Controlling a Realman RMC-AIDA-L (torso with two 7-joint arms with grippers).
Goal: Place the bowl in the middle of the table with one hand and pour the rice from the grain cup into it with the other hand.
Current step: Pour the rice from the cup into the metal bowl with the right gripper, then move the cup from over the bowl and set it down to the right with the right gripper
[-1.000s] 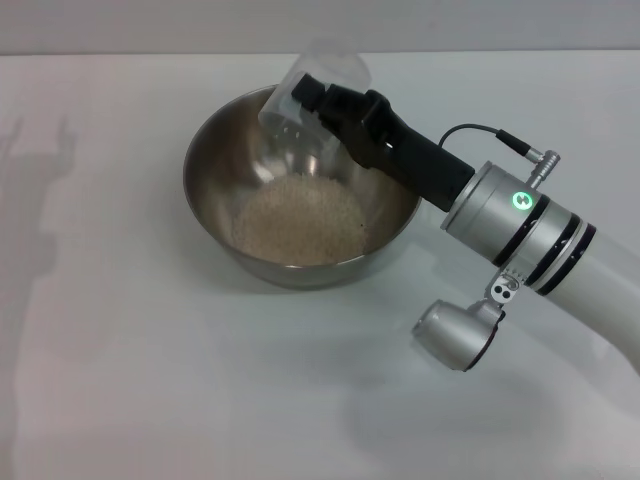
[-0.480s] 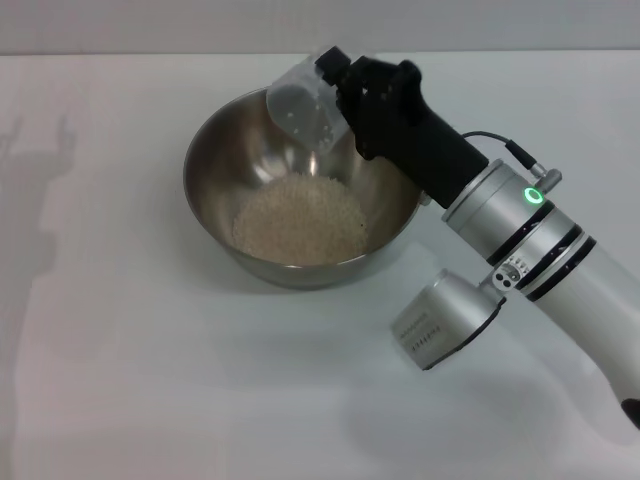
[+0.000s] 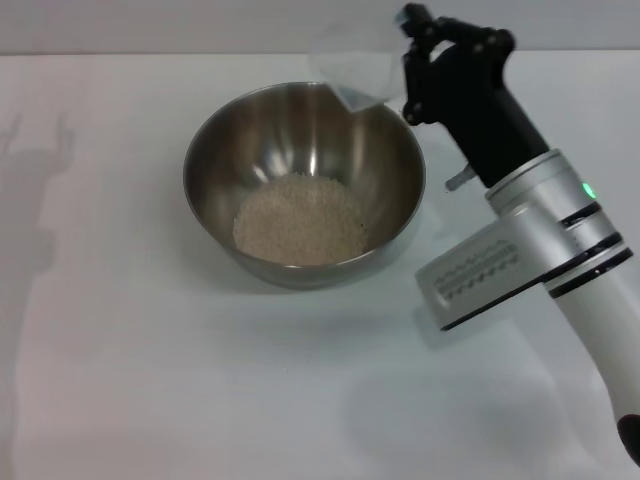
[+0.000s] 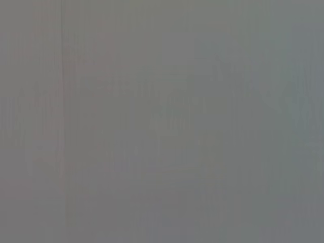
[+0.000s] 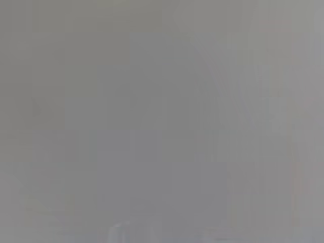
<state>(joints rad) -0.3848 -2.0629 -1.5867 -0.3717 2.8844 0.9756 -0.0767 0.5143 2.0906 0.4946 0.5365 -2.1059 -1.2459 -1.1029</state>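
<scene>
The steel bowl stands on the white table a little left of centre, with a flat heap of pale rice at its bottom. My right gripper is shut on the clear grain cup, held in the air above the bowl's far right rim and nearly upright. The cup looks empty. My left gripper is out of the head view. Both wrist views show only plain grey.
My right arm reaches in from the lower right corner, passing over the table to the right of the bowl. Faint shadows lie along the table's left edge.
The right gripper has lifted and swung right, turning the grain cup from tipped over the bowl's inside to nearly upright above its far right rim. The bowl and rice have not moved.
</scene>
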